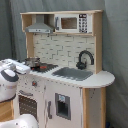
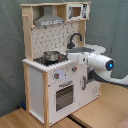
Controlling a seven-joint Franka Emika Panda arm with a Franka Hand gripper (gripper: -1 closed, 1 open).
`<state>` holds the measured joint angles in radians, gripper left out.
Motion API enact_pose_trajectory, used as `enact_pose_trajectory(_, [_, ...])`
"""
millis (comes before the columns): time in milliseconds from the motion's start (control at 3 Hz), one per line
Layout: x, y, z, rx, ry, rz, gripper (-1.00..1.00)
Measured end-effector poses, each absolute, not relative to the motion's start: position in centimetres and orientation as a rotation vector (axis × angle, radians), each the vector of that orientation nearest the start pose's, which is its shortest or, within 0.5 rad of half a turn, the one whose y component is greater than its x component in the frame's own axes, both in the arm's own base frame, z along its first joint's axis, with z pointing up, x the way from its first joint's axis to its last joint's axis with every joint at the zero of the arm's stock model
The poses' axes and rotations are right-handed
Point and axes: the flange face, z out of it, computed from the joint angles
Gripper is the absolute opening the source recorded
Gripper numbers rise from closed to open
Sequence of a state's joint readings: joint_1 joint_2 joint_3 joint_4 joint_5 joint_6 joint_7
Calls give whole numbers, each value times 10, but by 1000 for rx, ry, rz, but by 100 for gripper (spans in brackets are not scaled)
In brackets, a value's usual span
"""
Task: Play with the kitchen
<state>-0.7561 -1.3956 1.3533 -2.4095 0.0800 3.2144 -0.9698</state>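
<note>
The kitchen point(image 1: 65, 95) is a tall white and light-wood toy unit with a hood, a microwave point(image 1: 72, 23), a black faucet point(image 1: 85, 58) and a grey sink point(image 1: 74, 74). A small metal pot point(image 1: 33, 62) stands on its black stovetop. My gripper point(image 1: 21, 67) hangs in front of the middle of the counter, close to the pot. In the second exterior view the kitchen point(image 2: 45, 85) fills the left and middle, and my gripper point(image 2: 76, 56) reaches in from the right over the counter's front edge, above the knobs point(image 2: 56, 76) and right of the pot point(image 2: 50, 55).
The oven door point(image 2: 64, 95) is closed below the knobs. A grey curtain point(image 1: 117, 60) hangs behind the unit. Wooden floor point(image 2: 95, 112) runs in front. My white arm point(image 2: 102, 64) crosses the sink side of the second exterior view.
</note>
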Motion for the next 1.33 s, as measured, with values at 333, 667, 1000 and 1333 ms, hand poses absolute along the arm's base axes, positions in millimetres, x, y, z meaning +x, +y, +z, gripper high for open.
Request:
enact_pose_trajectory(333, [310,410,443,733,1400,802,100])
enact_pose_trajectory(667, [295,398,423,753,1386,816,100])
enact_pose_trajectory(1000, [282,384,406,784,1392,823,100])
enact_pose_trajectory(1333, [274,365,388,837,1396,827,100])
